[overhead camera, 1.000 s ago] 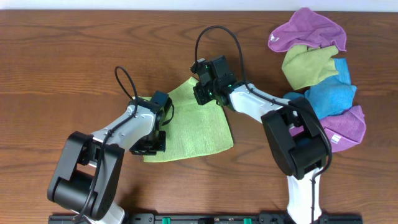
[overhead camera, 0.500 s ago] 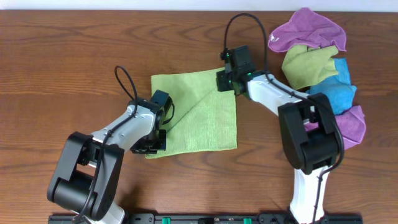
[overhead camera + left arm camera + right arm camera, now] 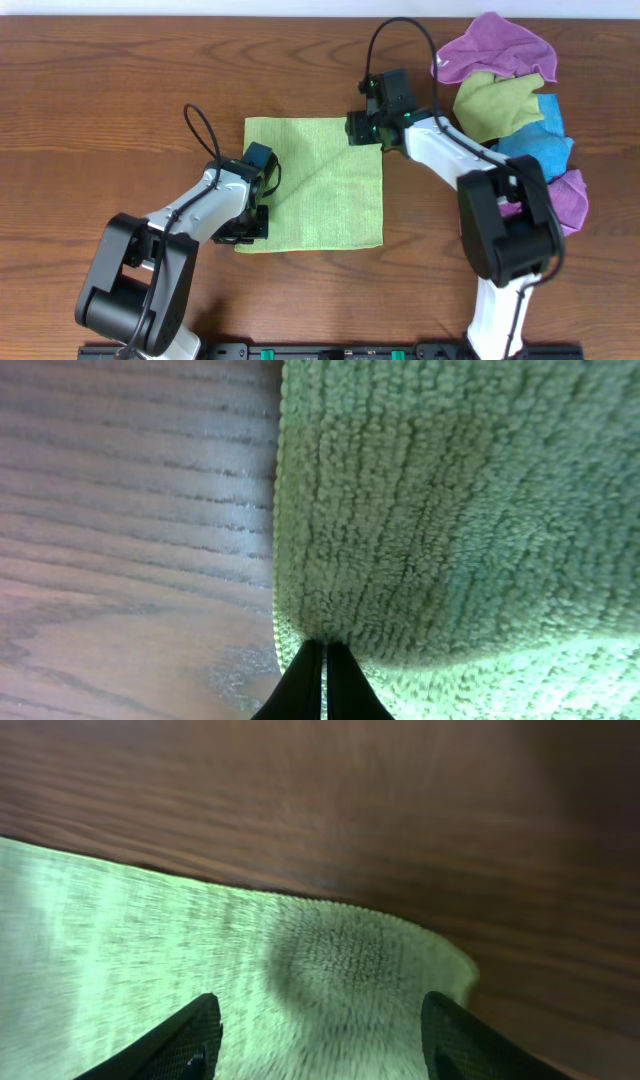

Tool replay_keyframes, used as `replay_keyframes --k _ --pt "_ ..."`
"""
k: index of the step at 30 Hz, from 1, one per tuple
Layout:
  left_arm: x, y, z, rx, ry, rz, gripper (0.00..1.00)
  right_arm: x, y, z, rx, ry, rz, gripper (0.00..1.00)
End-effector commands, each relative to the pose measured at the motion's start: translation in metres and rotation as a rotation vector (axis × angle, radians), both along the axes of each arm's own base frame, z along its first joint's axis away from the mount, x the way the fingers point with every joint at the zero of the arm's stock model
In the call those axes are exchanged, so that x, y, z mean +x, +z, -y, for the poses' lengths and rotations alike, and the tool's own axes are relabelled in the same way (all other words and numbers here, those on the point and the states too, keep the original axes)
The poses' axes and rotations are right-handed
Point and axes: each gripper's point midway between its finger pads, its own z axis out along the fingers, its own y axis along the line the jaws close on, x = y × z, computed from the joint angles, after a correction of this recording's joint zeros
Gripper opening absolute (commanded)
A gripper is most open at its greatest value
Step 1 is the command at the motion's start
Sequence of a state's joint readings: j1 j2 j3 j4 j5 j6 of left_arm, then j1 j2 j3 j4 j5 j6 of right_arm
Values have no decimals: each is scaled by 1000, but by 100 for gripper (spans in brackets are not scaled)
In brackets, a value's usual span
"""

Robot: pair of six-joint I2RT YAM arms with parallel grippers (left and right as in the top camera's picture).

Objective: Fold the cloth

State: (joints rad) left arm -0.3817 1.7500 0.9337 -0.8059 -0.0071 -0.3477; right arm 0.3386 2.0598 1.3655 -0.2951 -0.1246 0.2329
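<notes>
Overhead: the cloth [image 3: 325, 185] lies spread flat mid-table, with spare cloths [image 3: 510, 110] heaped toward the far-right corner. Left wrist: the left gripper [image 3: 322, 665] pinches the cloth's near-left corner, apparently firmly. Right wrist: the right gripper [image 3: 320, 1040] gapes over its far-right corner. A clean fold likely needs a square bite there, then edges matched.

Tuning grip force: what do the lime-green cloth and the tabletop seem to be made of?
The cloth: likely microfibre, matte; short fuzzy loops in rows show in the left wrist view. The table: wood or wood-look laminate, brown, smooth with slight sheen; grain lines show, but solid or printed cannot be told.
</notes>
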Motion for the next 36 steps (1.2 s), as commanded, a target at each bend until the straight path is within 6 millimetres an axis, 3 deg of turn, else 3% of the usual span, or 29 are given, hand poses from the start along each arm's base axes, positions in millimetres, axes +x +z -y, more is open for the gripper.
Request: replay_keyframes --k 1,4,8,10,14,19,23,26,28,30,32,36 --pt "14 -5 6 -20 18 36 6 13 84 -1 33 16 172 65" --pt "23 -1 10 -30 18 61 6 6 125 1 46 25 238 64" --pt "42 10 18 -51 16 111 6 -24 169 13 20 53 259 60" --pt "55 21 23 -65 5 144 6 -47 180 22 -8 72 227 56" --pt "67 43 27 -72 -2 172 6 -98 190 40 -38 68 120 57" --pt "46 55 18 -42 1 106 6 -149 208 73 -101 -29 52 60" --pt "29 70 11 -27 15 73 6 -190 216 89 -111 -62 -8 62" --pt "16 83 6 -21 17 60 6 -208 220 96 -115 -64 -24 65" --pt "6 90 2 -10 33 37 10 -221 220 99 -108 -75 -49 66" --pt "-5 91 -2 6 59 7 13 -235 208 94 -91 -49 -104 66" --pt "-11 85 -1 -1 90 -12 12 -248 185 79 -50 10 -161 64" --pt "-13 70 20 -137 95 -13 14 -269 127 56 48 49 -252 63"
